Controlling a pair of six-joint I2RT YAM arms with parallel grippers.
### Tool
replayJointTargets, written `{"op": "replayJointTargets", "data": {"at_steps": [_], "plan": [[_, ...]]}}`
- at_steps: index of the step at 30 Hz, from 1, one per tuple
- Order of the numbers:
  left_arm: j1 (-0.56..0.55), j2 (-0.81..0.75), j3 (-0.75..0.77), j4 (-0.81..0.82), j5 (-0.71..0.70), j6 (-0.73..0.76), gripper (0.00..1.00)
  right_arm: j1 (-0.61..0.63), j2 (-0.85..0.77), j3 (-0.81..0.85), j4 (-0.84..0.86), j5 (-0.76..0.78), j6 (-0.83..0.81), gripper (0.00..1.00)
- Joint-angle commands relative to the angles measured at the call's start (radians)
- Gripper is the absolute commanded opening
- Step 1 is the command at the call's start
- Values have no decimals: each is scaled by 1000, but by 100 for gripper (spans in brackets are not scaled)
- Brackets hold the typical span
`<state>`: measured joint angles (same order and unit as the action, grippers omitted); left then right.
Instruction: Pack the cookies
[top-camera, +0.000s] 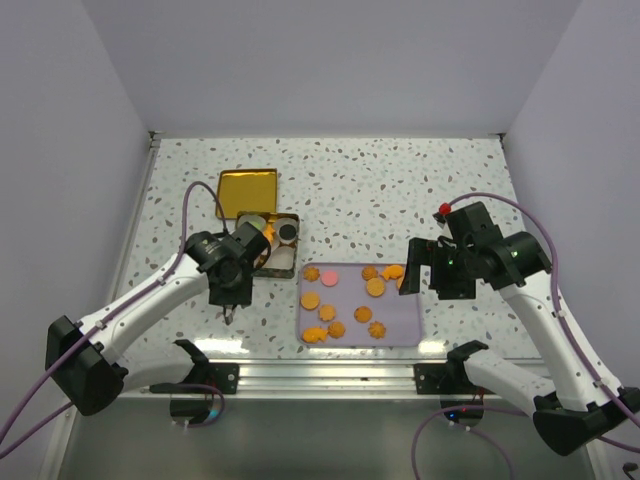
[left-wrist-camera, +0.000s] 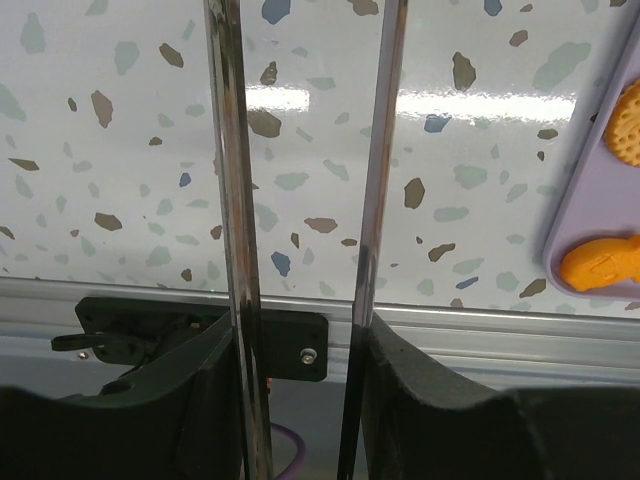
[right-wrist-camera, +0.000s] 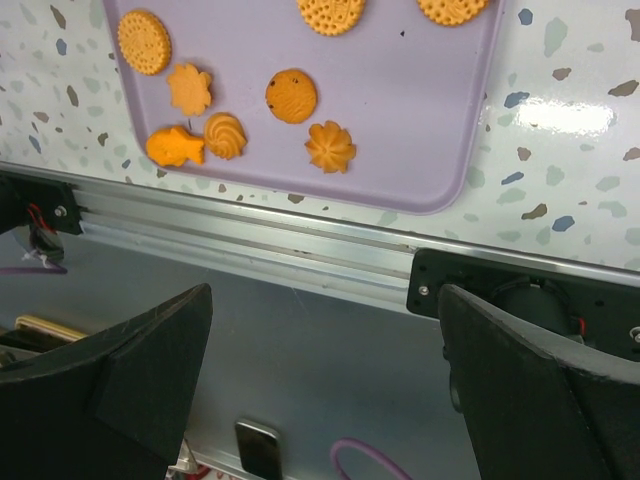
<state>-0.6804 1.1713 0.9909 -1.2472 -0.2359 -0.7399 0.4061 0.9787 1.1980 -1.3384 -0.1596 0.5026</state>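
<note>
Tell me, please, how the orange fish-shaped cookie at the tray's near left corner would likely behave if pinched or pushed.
The fish-shaped cookie lies flat on the lavender tray, so it is probably light and hard to get under. Its narrow tail may snap under a hard squeeze. The tray looks smooth, so a push would likely slide it, not roll it.

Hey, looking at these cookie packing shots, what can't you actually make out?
Tin, top view: the left arm covers its left side, and what lies inside is too small to count.
Tray, left wrist view: cut off by the right edge; only two cookies partly show.
Right wrist view: the top edge cuts through two cookies and hides the tray's far part.
</note>
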Motion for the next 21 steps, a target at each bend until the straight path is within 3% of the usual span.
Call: {"op": "replayJointTargets", "data": {"at_steps": [1, 14, 21], "plan": [[10, -10, 34, 2, -19, 5, 47, 7, -3, 26, 15, 15, -21, 99], [10, -32, 58, -14, -28, 14, 46, 8, -11, 25, 5, 17, -21, 99], [8, -27, 191, -44, -36, 48, 43, 7, -15, 28, -1, 15, -19, 99]]}}
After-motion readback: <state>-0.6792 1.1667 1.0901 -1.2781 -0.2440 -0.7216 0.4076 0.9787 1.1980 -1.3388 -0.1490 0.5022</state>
